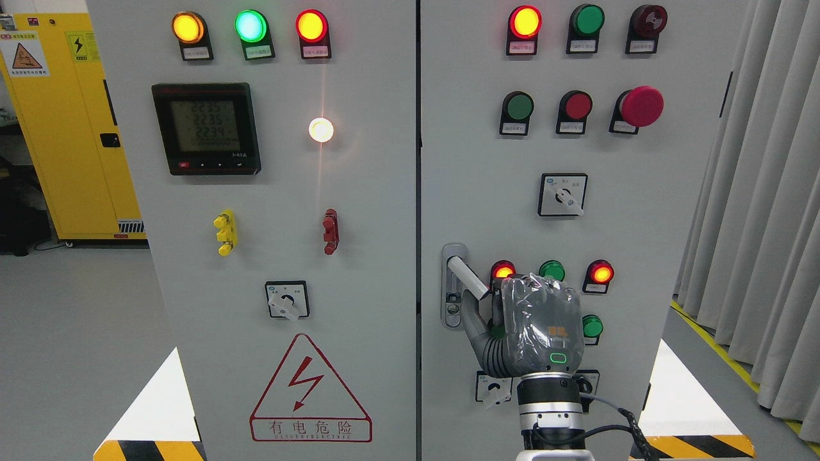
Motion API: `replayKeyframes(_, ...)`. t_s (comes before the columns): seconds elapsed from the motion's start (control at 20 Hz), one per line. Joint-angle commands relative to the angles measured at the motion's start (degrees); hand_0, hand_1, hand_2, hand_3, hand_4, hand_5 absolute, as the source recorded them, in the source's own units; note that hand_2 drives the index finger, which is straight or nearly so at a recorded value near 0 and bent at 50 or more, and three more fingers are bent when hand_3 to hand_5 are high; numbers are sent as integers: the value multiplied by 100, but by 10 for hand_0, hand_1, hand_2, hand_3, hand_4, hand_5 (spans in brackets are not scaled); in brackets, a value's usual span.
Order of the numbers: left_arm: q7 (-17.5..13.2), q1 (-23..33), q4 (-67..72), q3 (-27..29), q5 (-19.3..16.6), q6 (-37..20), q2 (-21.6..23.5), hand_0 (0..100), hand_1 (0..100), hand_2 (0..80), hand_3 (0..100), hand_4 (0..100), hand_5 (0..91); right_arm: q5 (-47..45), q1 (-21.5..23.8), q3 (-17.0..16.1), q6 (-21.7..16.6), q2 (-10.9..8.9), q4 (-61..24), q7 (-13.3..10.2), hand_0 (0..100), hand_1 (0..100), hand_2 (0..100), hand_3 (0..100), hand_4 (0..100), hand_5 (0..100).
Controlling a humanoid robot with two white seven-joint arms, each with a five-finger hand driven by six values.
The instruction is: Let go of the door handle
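The grey door handle [466, 276] on the right cabinet door [640, 211] is swung out of its mounting plate [452, 307] and slants down to the right. My right hand [506, 301], in a grey glove, comes up from the bottom edge with its back toward me. The handle's lower end runs into the gap between the thumb [473, 323] and the curled fingers [535, 285], so the hand is shut on it. The thumb lies just under the handle. My left arm does not show.
Around the hand on the door are lit red lamps [503, 269], green buttons [592, 326] and a rotary switch [493, 388]. The left door [359, 192] carries a meter, lamps and a warning triangle. A yellow cabinet [70, 128] stands at the back left, and curtains [762, 211] hang at the right.
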Motion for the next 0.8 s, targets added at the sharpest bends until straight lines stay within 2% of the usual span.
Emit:
replayKeyframes(0.0, 3, 0, 0, 0, 0, 5, 0, 120, 556, 0, 0, 0, 0, -13, -12, -107, -5, -18, -24, 24, 625, 439, 1000, 1000, 1000, 1000)
replayKeyframes(0.75, 3, 0, 0, 0, 0, 5, 0, 120, 556, 0, 0, 0, 0, -30, -48, -107, -14, -18, -33, 24, 641, 432, 1000, 1000, 1000, 1000)
